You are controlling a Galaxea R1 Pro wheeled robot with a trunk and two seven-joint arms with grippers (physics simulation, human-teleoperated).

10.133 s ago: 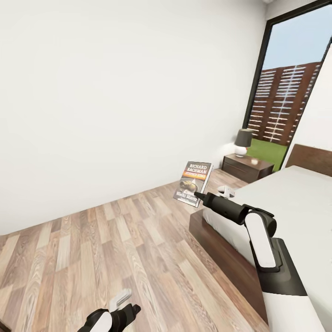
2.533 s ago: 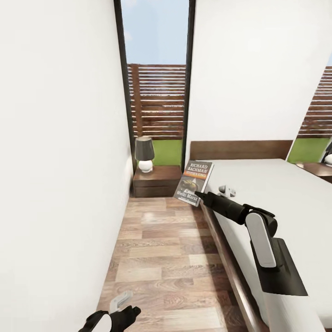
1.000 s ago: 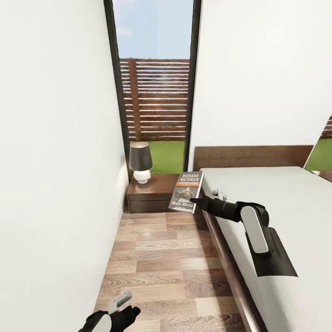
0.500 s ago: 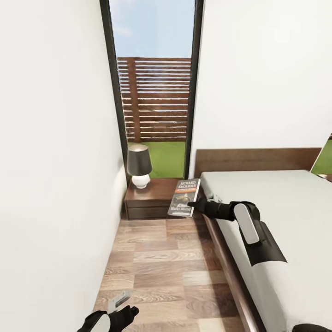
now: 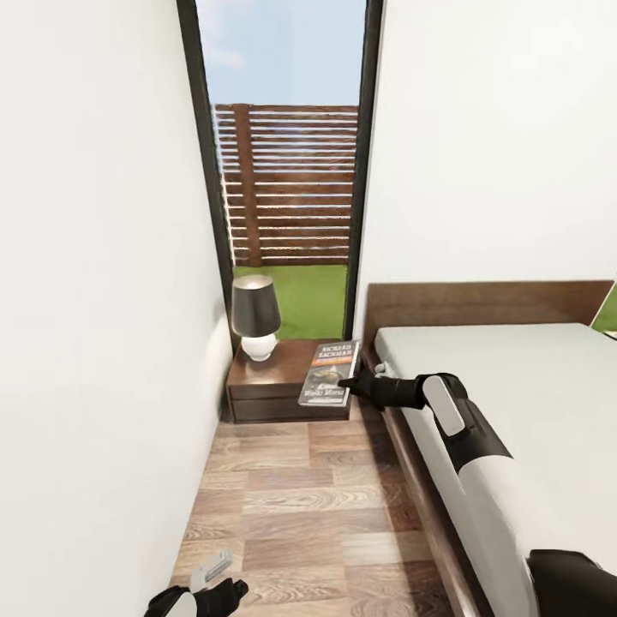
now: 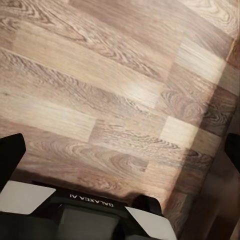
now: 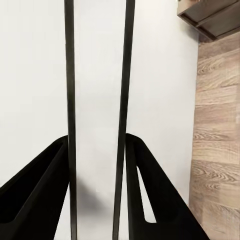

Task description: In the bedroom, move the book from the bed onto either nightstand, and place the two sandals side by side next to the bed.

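Nightstand point(image 5: 274, 381) sits in the corner betw. white wall point(image 5: 94, 300) on the left and bed point(image 5: 514, 377) on the right, right under the tall black-framed window point(image 5: 287, 163); slatted brown fence and green lawn show thru the glass. One lamp point(image 5: 255, 319), dark shade on white round base, stands on the left part of the nightstand's surface. Narrow strip of wood-plank floor point(image 5: 317, 506) runs betw. wall and bed frame; nothing lying on it in head view. Brown headboard point(image 5: 480, 302) backs the pale mattress.

Right hand point(image 5: 350, 383) reaches out from the bed side over the nightstand's right edge, closed on the book point(image 5: 328, 374) at its lower right corner. Book is tilted, cover facing up w/ white lettering and orange band, over the right part of the nightstand top; can't tell if it touches the wood. In right wrist view the two black fingers point(image 7: 37, 195) pinch the book edge-on, seen as a thin pale slab betw. two dark lines, w/ a nightstand corner point(image 7: 210, 17) and floor beyond.

Left hand point(image 5: 221, 576) hangs low near the floor by the wall, holds nothing; in left wrist view its finger tips point(image 6: 11, 152) sit far apart at the frame edges, so wide open, planks beyond.

Count: 1 book, 1 nightstand, 1 lamp, 1 bed, 2 hands.
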